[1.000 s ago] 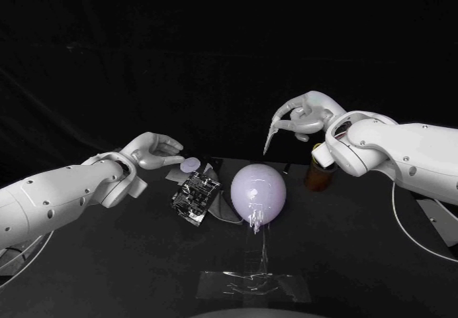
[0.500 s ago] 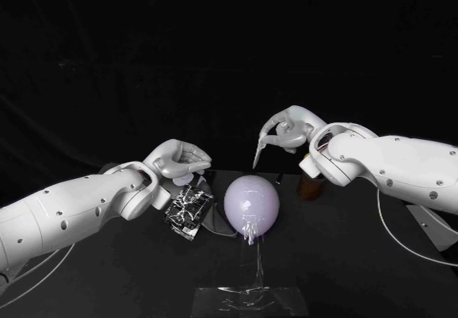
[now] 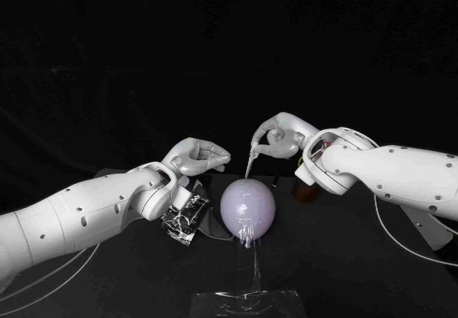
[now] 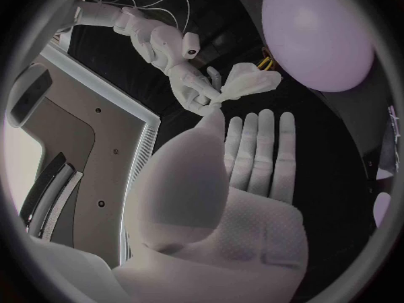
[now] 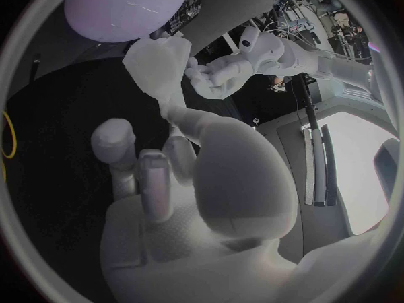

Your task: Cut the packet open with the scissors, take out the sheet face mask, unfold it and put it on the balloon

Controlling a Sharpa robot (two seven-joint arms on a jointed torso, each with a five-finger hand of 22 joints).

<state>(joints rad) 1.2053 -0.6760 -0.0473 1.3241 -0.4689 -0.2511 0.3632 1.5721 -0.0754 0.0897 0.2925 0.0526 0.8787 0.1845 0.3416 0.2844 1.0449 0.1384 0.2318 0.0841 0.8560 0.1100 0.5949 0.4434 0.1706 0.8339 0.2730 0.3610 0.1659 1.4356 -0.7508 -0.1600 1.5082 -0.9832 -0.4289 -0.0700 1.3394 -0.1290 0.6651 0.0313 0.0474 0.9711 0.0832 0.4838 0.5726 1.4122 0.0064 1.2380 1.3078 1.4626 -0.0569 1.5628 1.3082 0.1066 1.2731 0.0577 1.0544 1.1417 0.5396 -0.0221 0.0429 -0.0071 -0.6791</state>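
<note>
The pale lilac balloon (image 3: 248,204) stands upright on a thin clear stem at the table's middle. Just above its top hangs the folded white sheet mask (image 3: 250,163), pinched by my right hand (image 3: 276,138). My left hand (image 3: 198,157) is raised a little left of the mask, holding nothing. In the left wrist view its fingers (image 4: 256,148) lie stretched out below the mask (image 4: 246,84), the right hand (image 4: 187,81) and the balloon (image 4: 318,37). In the right wrist view the mask (image 5: 155,64) dangles between my right hand's fingertips (image 5: 177,124), the left hand (image 5: 221,71) and the balloon (image 5: 126,7).
The black cut packet (image 3: 185,213) stands tilted on the table left of the balloon, partly behind my left forearm. A clear taped base (image 3: 250,303) anchors the stem near the front edge. A brown object (image 3: 304,192) sits behind my right arm.
My left hand has risen and moved right, close to the mask. My right hand has stayed about in place, holding the mask just above the balloon's top.
</note>
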